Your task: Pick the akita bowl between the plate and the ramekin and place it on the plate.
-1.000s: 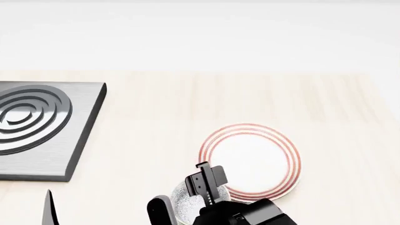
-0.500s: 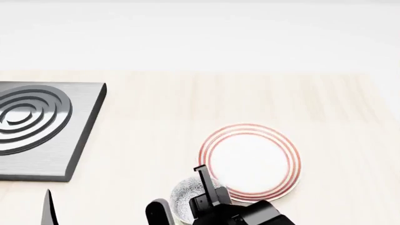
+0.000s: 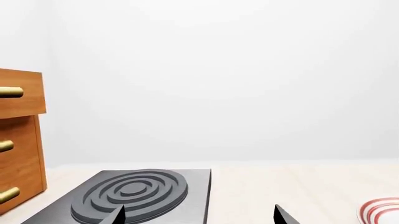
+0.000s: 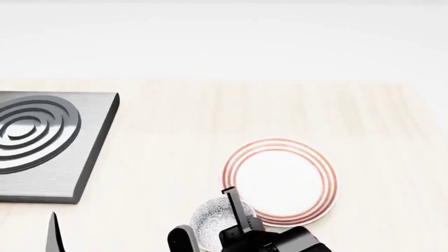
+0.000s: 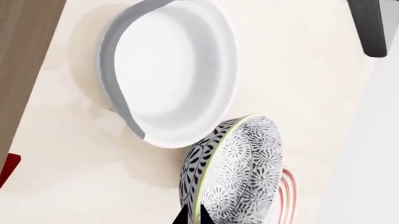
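The akita bowl (image 4: 212,223), grey-and-white speckled, sits just in front and left of the red-ringed plate (image 4: 280,181). My right gripper (image 4: 235,210) is down on the bowl's near-right rim. In the right wrist view its two dark fingertips stand close together on either side of the akita bowl's (image 5: 240,168) rim, so the right gripper (image 5: 193,217) is shut on it. The bowl looks tipped, leaning beside the white ramekin (image 5: 171,70). The ramekin is out of the head view. My left gripper (image 3: 199,217) hangs open over the counter by the burner, holding nothing.
A grey stove plate with ring burner (image 4: 35,136) lies at the left. A wooden drawer unit with brass handles (image 3: 18,140) stands beyond it. The plate's edge (image 3: 381,210) shows in the left wrist view. Pale wooden counter (image 4: 210,121) runs to the back wall.
The right gripper has sunk lower and turned over the bowl's rim, its fingers coming together on it. More of the bowl's inside now shows. The left arm has stayed still.
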### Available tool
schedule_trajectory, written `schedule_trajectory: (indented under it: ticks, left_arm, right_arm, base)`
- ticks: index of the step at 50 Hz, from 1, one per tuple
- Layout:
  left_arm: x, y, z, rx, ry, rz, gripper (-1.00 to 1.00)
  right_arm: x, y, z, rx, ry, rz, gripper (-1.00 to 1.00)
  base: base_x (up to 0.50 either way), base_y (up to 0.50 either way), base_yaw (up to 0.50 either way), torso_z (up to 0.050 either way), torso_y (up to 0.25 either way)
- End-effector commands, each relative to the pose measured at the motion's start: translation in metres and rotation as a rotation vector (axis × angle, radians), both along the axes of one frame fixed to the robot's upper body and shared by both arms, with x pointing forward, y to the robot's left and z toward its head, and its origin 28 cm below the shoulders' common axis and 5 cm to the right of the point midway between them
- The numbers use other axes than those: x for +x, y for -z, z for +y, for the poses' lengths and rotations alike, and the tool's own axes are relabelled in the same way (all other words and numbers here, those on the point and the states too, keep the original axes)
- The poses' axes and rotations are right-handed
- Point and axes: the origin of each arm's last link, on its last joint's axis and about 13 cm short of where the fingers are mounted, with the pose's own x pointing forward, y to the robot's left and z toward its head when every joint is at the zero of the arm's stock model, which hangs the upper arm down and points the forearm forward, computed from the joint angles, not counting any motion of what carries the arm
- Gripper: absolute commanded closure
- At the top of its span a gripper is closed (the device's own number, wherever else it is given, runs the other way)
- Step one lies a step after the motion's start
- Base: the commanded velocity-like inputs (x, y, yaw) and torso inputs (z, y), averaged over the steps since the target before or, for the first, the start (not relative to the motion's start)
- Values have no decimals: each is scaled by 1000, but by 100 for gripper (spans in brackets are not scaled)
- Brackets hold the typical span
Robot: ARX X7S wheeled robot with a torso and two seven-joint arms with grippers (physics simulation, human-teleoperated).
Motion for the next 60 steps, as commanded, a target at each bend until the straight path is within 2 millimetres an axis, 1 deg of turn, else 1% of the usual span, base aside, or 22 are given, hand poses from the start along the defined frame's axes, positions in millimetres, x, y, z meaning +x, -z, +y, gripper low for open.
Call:
schedule_trajectory:
  ticks: [1, 7, 14, 25, 33, 40, 46, 51, 55, 60]
  left_arm:
    - [0, -3, 0, -14, 12, 10, -100]
    - [-1, -5, 0, -14, 16, 6, -100]
    - [-1, -6, -1, -10, 20, 3, -100]
    - [-2, -6, -2, -8, 24, 3, -100]
    - [-2, -6, -3, -6, 26, 4, -100]
    - [-2, -5, -3, -4, 27, 6, -100]
    - [-2, -4, -4, -3, 25, 8, -100]
    - [-1, -4, -3, -3, 22, 10, -100]
    - [-1, -3, -2, -5, 18, 13, -100]
    - [-1, -3, -2, -5, 19, 13, -100]
  right_arm:
    - [1, -17, 3, -3, 2, -55, 100]
    - [-3, -32, 0, 1, 14, -90, 100]
    - [-3, -47, -8, 10, 50, -128, 100]
    - [1, -50, -21, -14, 101, -145, 100]
    - [6, -58, -29, -18, 143, -169, 100]
    - [12, -55, -35, -29, 173, -180, 100]
    - [24, -55, -41, -34, 209, -200, 100]
    - [33, -51, -39, -15, 216, -216, 100]
    - [36, -46, -38, -15, 215, -225, 100]
    - [42, -43, -37, 10, 216, -280, 100]
  base:
    - [0, 0, 0, 0, 0]
    - [0, 0, 0, 0, 0]
    - [0, 0, 0, 0, 0]
    - [0, 0, 0, 0, 0]
    - [0, 0, 0, 0, 0]
    - [0, 0, 0, 0, 0]
    - [0, 0, 0, 0, 0]
    - [0, 0, 0, 0, 0]
    - [0, 0, 0, 0, 0]
    - [0, 0, 0, 0, 0]
